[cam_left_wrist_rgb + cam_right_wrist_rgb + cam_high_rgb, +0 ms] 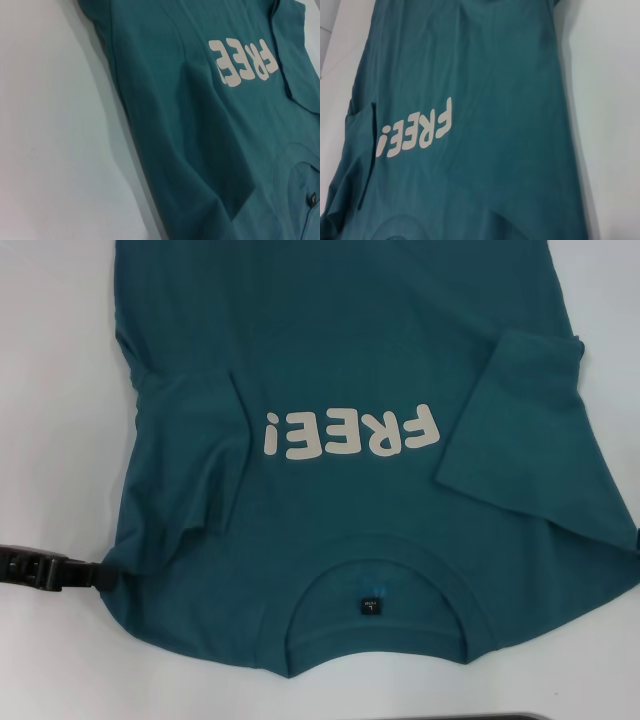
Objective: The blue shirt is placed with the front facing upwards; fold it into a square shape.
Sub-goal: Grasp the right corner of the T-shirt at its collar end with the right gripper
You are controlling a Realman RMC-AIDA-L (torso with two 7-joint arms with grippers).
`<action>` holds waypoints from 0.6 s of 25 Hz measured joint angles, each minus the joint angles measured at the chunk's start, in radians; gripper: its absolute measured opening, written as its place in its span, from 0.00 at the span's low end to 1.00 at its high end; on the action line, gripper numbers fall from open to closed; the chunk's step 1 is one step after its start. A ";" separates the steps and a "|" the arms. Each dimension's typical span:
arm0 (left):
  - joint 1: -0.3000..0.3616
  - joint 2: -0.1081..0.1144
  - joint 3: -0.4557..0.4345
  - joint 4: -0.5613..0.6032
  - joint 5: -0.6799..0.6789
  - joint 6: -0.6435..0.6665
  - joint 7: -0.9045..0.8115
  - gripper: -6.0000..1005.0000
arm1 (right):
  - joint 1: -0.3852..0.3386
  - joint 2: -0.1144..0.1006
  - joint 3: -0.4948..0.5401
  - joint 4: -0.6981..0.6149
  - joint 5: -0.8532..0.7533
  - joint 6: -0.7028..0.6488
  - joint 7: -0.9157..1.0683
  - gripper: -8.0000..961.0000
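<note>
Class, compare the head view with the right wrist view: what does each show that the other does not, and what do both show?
Only the head view shows the left gripper at the shirt's edge, the collar's black label, and the sleeve folded in on the robot's right. Only the right wrist view shows a close-up of the shirt's side edge against the table. Both show the blue shirt front-up with its white FREE! lettering.
</note>
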 joint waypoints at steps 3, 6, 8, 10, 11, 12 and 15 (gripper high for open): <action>0.000 0.000 0.000 -0.001 0.000 0.000 0.000 0.00 | 0.008 0.004 -0.001 0.000 -0.006 0.000 0.000 0.86; 0.000 0.000 0.000 -0.001 0.000 -0.001 0.000 0.00 | 0.017 0.008 -0.002 0.000 -0.022 0.000 0.000 0.86; -0.001 0.000 0.000 0.000 0.000 -0.001 0.000 0.00 | 0.021 0.010 -0.002 0.000 -0.030 0.000 0.000 0.86; -0.001 0.001 0.000 0.000 0.000 -0.001 0.000 0.00 | 0.023 0.011 0.000 0.000 -0.035 0.000 0.001 0.86; -0.001 0.001 0.000 0.000 0.000 -0.001 0.000 0.00 | 0.024 0.012 0.000 0.000 -0.036 0.000 0.001 0.86; -0.001 0.002 0.000 0.000 0.000 -0.001 0.000 0.00 | 0.024 0.011 0.001 0.000 -0.036 0.000 0.002 0.86; -0.001 0.002 0.000 0.000 0.000 -0.001 0.001 0.00 | 0.024 0.011 0.001 0.000 -0.036 0.000 0.002 0.86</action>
